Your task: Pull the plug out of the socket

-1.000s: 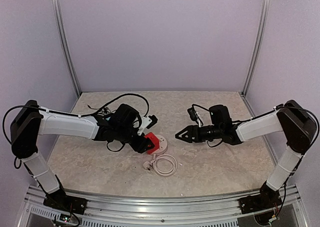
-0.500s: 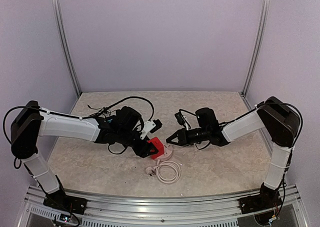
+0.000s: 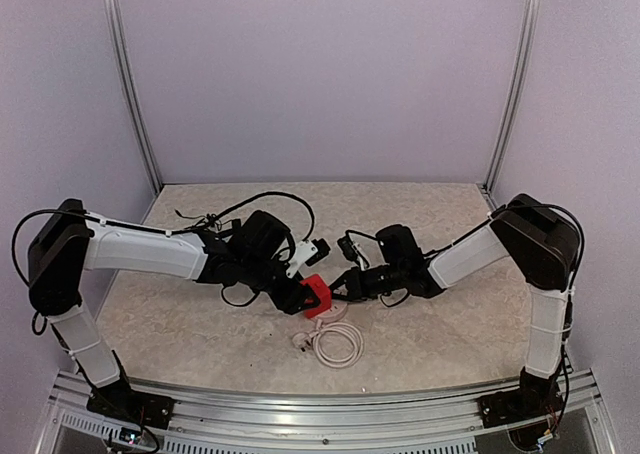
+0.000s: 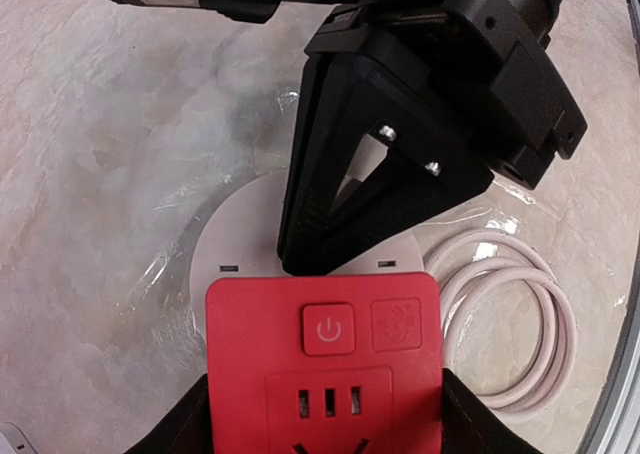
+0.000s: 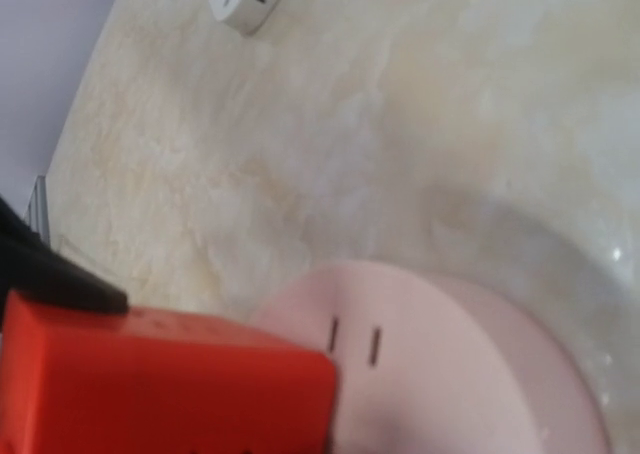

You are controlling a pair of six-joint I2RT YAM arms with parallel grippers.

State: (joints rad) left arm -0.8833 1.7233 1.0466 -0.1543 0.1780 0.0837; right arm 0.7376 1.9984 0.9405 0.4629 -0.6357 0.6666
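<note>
- Since half a second ago, the right arm has stretched further toward the left of the top view. The right claw (image 3: 343,285) has closed the gap to the socket (image 3: 314,296); a second ago the two were well apart. The socket has hardly shifted.
- The socket is a red cube with no clear long axis. It is held just below the centre of the top view, above the beige marbled surface (image 3: 450,324).
- In the left wrist view, the socket's face with a power button and outlet slots looks at the camera. Its far side points to the top of the frame, against a round white extension socket.
- The left claw (image 4: 325,414) is clamped on the socket, with a black finger pressed to each side. The bottom edge of the frame cuts off the fingers and the socket's lower part.
- The right claw's fingers (image 4: 312,164) are drawn together to a point, their tips on the round extension socket right at the red socket's edge. They pinch nothing.
- The right wrist view is blurred. It shows the red socket at lower left and the pale round extension socket with two slots beside it.
- A white cable (image 3: 336,342) lies coiled just below the socket in the top view.
- Both arms reach low and inward, forearms nearly level, and meet at the middle of the frame.
</note>
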